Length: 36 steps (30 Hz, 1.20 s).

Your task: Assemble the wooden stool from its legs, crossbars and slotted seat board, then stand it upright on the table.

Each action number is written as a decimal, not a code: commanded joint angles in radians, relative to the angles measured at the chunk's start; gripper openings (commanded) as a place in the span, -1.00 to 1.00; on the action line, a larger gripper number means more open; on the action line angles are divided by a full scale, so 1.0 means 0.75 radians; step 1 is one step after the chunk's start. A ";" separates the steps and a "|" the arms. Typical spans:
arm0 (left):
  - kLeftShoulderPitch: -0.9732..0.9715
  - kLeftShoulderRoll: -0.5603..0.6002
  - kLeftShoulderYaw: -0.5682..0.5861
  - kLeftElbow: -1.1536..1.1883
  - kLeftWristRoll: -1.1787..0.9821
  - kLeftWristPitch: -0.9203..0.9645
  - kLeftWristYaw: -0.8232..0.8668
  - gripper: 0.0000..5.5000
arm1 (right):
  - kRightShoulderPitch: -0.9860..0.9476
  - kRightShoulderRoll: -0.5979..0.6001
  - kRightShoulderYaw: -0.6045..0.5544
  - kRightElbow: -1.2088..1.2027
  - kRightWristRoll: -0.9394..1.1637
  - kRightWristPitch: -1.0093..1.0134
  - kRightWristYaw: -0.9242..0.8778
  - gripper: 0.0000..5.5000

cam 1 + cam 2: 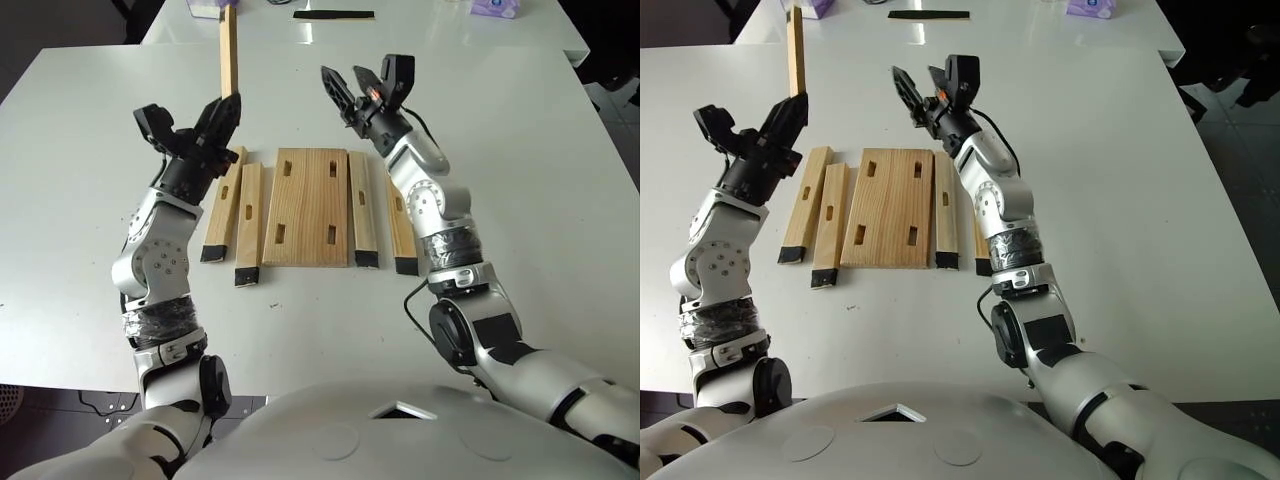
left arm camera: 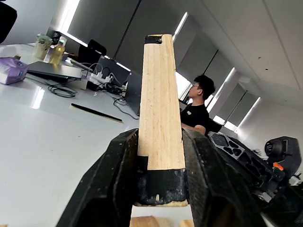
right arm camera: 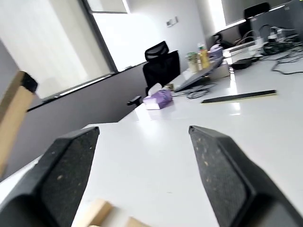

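Jaws on the left arm are closed on a wooden bar [image 2: 160, 109], pinching its black-capped lower end from both sides so that the bar slants up and away above the tabletop [image 1: 80, 200]. It is held off the surface, just beyond the far left corner of the laid-out parts. The right jaws are spread wide with nothing between them, raised over the tabletop just beyond the far right corner of the same parts.

Below and between the two arms, the slotted seat board [image 1: 305, 205] lies flat, its four slots facing up. Two slotted wooden pieces lie alongside its left edge, the outer one [image 1: 228, 205] a little farther back than the inner one [image 1: 250, 225], each with a black cap on its near end. Two more lie along the right edge: one [image 1: 362, 208] just beside the board, the other [image 1: 400, 225] partly covered by the right arm.

On a second table beyond, a black strip [image 1: 333, 15] lies flat, with a purple tissue box [image 1: 1087, 8] to its right.
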 commanded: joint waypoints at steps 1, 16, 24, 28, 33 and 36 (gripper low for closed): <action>-0.003 0.064 -0.079 -0.111 -0.083 0.062 -0.131 -0.51 | -0.073 -0.183 -0.076 -0.185 0.279 0.320 0.277 0.28; 0.080 0.218 -0.232 -0.292 -0.257 0.181 -0.449 -0.51 | -0.187 -0.592 -0.056 -0.241 0.549 0.814 0.854 0.28; 0.078 0.276 -0.257 -0.238 -0.261 0.226 -0.491 -0.51 | -0.172 -0.593 -0.078 -0.296 0.587 0.841 0.877 0.28; 0.101 0.273 -0.278 -0.232 -0.247 0.223 -0.500 -0.51 | -0.168 -0.580 -0.091 -0.310 0.603 0.842 0.861 0.28; 0.118 0.286 -0.304 -0.248 -0.246 0.228 -0.511 -0.51 | -0.146 -0.569 -0.097 -0.335 0.619 0.843 0.837 0.03; 0.112 0.296 -0.303 -0.237 -0.249 0.231 -0.522 -0.51 | -0.144 -0.564 -0.103 -0.329 0.630 0.838 0.824 -0.13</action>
